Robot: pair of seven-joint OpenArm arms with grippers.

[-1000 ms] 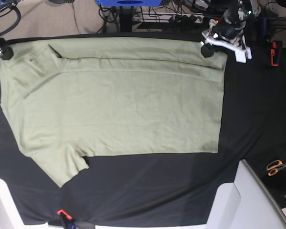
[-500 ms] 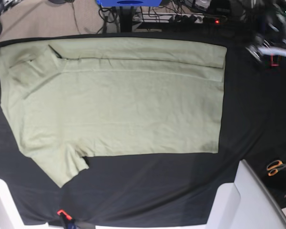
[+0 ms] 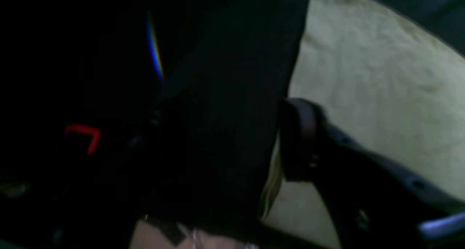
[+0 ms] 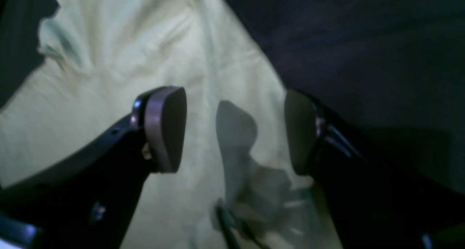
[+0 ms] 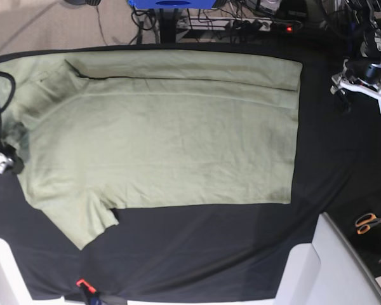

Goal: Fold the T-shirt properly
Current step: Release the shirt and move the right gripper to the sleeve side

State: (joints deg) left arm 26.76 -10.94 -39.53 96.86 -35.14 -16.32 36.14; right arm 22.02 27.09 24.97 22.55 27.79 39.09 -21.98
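**One shirt, two hands, both empty**

While one T-shirt lay spread across the black-covered desk, two hands worked at its opposite ends. The shirt was pale green and lay sideways in the base view: its hem faced that view's right, its collar end faced the left, and one long strip along the far edge was folded over onto the body. One short sleeve stuck out toward the near left corner.

The right hand sat at the shirt's collar-side edge, at the left of the base view. Its wrist camera showed two fingers spread wide, one over the green cloth and the other above the cloth's border with the black cover, with nothing held between them.

The left hand hovered over bare black cover, well apart from the hem, at the far right. Its wrist camera was very dark: one finger showed clearly by the shirt's edge, while the second finger was lost in shadow, so I cannot tell how wide it stood.

One pair of orange-handled scissors lay at the right edge, and one small red clip sat at the near edge.
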